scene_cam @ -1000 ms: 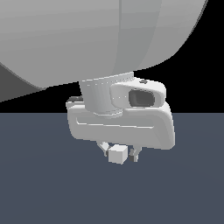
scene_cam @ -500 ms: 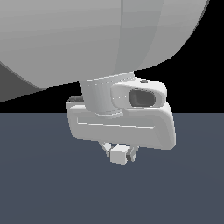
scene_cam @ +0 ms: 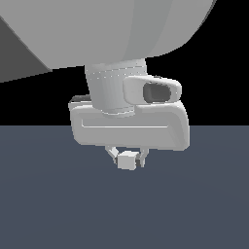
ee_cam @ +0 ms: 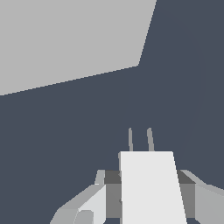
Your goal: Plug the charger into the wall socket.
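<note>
item: charger [scene_cam: 127, 160], clamped in my closed end effector [scene_cam: 127, 159], off the floor | change: carried slightly toward exterior view's upper left, prongs [ee_cam: 140, 139] leading | wall socket [ee_cam: 65, 39] ahead, apart | status: not yet inserted

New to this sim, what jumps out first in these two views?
In the exterior view, the bulky white-grey arm and its tool fill the upper frame, clamping a small plain white cube-like charger above the dark floor. In the wrist view, that charger sits close up with two thin grey prongs sticking out, and a large flat light-grey panel lies beyond them.
</note>
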Controlling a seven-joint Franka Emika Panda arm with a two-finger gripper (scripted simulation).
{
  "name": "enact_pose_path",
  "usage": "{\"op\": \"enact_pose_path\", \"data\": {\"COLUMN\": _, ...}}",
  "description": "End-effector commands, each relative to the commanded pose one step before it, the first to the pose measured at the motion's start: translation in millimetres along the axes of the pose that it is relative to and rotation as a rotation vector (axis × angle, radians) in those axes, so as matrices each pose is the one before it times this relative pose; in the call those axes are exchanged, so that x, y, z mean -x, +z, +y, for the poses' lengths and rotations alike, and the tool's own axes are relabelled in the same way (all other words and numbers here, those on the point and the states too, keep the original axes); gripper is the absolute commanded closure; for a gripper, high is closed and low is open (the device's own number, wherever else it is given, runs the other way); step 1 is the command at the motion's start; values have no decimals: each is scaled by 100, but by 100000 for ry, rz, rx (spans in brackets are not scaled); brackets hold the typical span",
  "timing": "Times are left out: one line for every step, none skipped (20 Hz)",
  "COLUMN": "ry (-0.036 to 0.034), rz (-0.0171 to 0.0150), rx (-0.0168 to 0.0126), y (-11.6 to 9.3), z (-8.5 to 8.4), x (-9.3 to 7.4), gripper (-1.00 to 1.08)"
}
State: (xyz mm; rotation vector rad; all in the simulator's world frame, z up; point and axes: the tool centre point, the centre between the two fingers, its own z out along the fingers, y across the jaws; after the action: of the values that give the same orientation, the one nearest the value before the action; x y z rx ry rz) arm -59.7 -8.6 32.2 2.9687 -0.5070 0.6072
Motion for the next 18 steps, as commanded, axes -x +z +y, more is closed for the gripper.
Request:
{"op": "enact_pose_path", "data": {"ry": -4067, "rz": 273, "rx": -1664, "y": -1021, "z": -430, "x": -534, "gripper": 108}}
{"op": "enact_pose_path", "data": {"ry": -1878, "rz": 68, "rx": -760, "y": -456, "z": -202, "x": -225, "gripper": 108}}
{"op": "enact_pose_path", "data": {"ry": -1895, "rz": 64, "rx": -768, "y": -460, "z": -205, "x": -228, "gripper": 108}}
{"op": "enact_pose_path", "data": {"ry": -1881, "rz": 57, "rx": -766, "y": -457, "z": -206, "x": -226, "gripper": 108}}
{"op": "enact_pose_path", "data": {"ry": -1840, "rz": 48, "rx": -754, "y": -447, "z": -203, "x": -221, "gripper": 108}}
{"op": "enact_pose_path", "data": {"ry": -1782, "rz": 35, "rx": -739, "y": -433, "z": -200, "x": -213, "gripper": 108}}
{"op": "enact_pose_path", "data": {"ry": -1709, "rz": 24, "rx": -716, "y": -415, "z": -194, "x": -204, "gripper": 108}}
{"op": "enact_pose_path", "data": {"ry": -1569, "rz": 15, "rx": -664, "y": -382, "z": -181, "x": -188, "gripper": 108}}
{"op": "enact_pose_path", "data": {"ry": -1421, "rz": 6, "rx": -608, "y": -345, "z": -166, "x": -170, "gripper": 108}}
{"op": "enact_pose_path", "data": {"ry": -1275, "rz": -6, "rx": -557, "y": -310, "z": -152, "x": -151, "gripper": 108}}
{"op": "enact_pose_path", "data": {"ry": -1134, "rz": -23, "rx": -512, "y": -274, "z": -140, "x": -132, "gripper": 108}}
{"op": "enact_pose_path", "data": {"ry": -990, "rz": -37, "rx": -465, "y": -238, "z": -127, "x": -112, "gripper": 108}}
{"op": "enact_pose_path", "data": {"ry": -843, "rz": -45, "rx": -411, "y": -201, "z": -112, "x": -93, "gripper": 108}}
{"op": "enact_pose_path", "data": {"ry": -722, "rz": -46, "rx": -360, "y": -172, "z": -98, "x": -79, "gripper": 108}}
{"op": "enact_pose_path", "data": {"ry": -618, "rz": -43, "rx": -313, "y": -148, "z": -84, "x": -67, "gripper": 108}}
{"op": "enact_pose_path", "data": {"ry": -531, "rz": -40, "rx": -273, "y": -126, "z": -76, "x": -56, "gripper": 108}}
{"op": "enact_pose_path", "data": {"ry": -440, "rz": -37, "rx": -230, "y": -105, "z": -62, "x": -47, "gripper": 108}}
{"op": "enact_pose_path", "data": {"ry": -359, "rz": -34, "rx": -192, "y": -85, "z": -52, "x": -38, "gripper": 108}}
